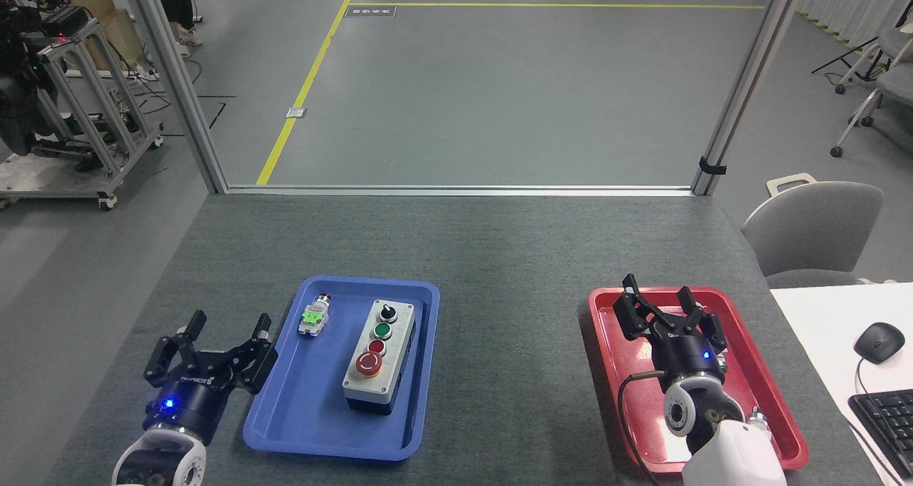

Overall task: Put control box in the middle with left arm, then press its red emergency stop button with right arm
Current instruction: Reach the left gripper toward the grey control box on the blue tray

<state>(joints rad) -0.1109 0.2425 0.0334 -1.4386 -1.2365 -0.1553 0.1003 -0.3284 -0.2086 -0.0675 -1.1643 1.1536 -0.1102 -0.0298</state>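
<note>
Head view shows you the control box [379, 355] inside the blue tray [285, 418], near its right rim. Left end effector [227, 332] spread wide beside that tray; right end effector [661, 300] spread wide over the red tray [763, 372]. Bare counter [513, 343] lies between.

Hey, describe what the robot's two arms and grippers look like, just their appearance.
Both arms match: a white rounded wrist, a black cylinder with a small blue light, and a black multi-finger gripper. The left gripper has faint lettering on its cylinder. The right gripper has a black cable looping beside its wrist.
</note>
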